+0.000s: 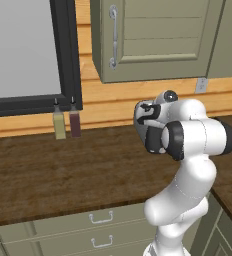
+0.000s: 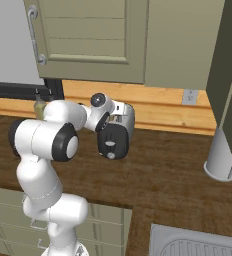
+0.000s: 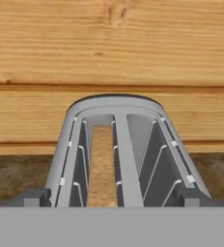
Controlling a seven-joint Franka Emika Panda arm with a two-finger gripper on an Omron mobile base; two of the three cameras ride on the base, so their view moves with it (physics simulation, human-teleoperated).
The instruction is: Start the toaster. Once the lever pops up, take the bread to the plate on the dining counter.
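Bottles [image 1: 67, 124], one pale and one dark, are standing at far left against the timber wall of a simulated kitchen, beneath a black-framed window [image 1: 28, 50], as a white arm is bending over the dark wood tabletop [image 1: 48, 175] with its hand at centre. Seen from the hand camera, the toaster [image 3: 119, 154] is sitting directly below and ahead of the jaws [image 3: 111, 198], its long axis running away toward the wall, with the bread [image 3: 102, 166] standing in the left slot while the right slot is gaping empty. The jaws are spreading fully apart, straddling the near end of the toaster and gripping nothing. Judging by that alignment, the lever is probably lying at the near end, below the jaws.
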